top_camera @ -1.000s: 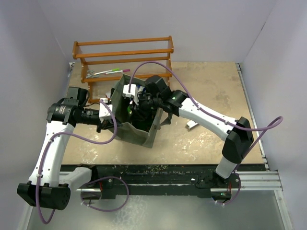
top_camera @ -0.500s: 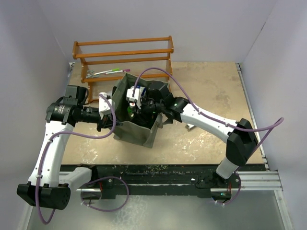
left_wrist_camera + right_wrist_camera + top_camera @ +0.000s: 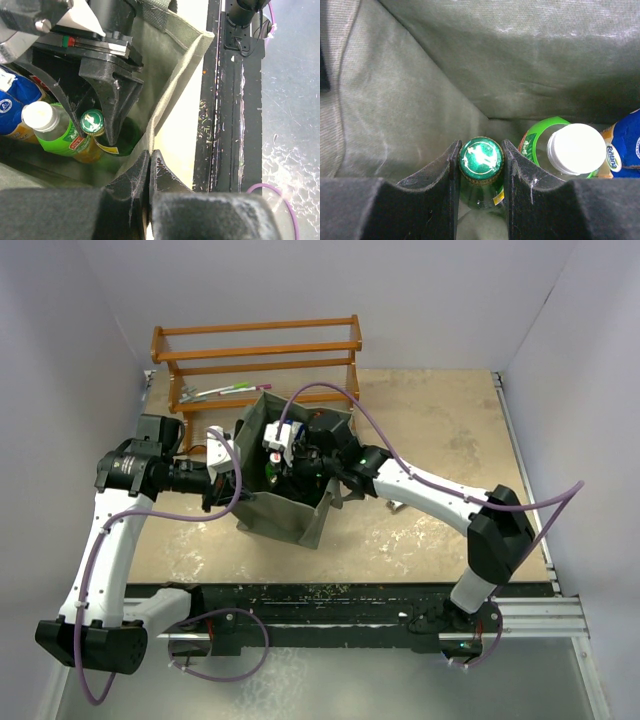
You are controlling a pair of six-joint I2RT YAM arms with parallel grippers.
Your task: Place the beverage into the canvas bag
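Note:
The beverage, a green glass bottle with a green crown cap [image 3: 481, 158], hangs upright inside the canvas bag [image 3: 285, 525]. My right gripper [image 3: 481, 161] is shut on its neck just under the cap, low between the bag's grey-green walls [image 3: 495, 60]. In the left wrist view the same bottle [image 3: 93, 123] shows between the right gripper's black fingers [image 3: 116, 100]. My left gripper [image 3: 148, 156] is shut on the bag's rim, pinching the fabric at the bag's left side [image 3: 236, 481]. The bottle's base is hidden.
Inside the bag stand a green plastic bottle with a white cap [image 3: 575, 148] and a blue Fontana pack [image 3: 625, 145]. A wooden rack [image 3: 255, 360] holding pens [image 3: 225, 391] stands behind the bag. A small white object [image 3: 398, 502] lies right of it.
My right gripper has stayed inside the bag with the bottle. My left gripper has stayed on the rim.

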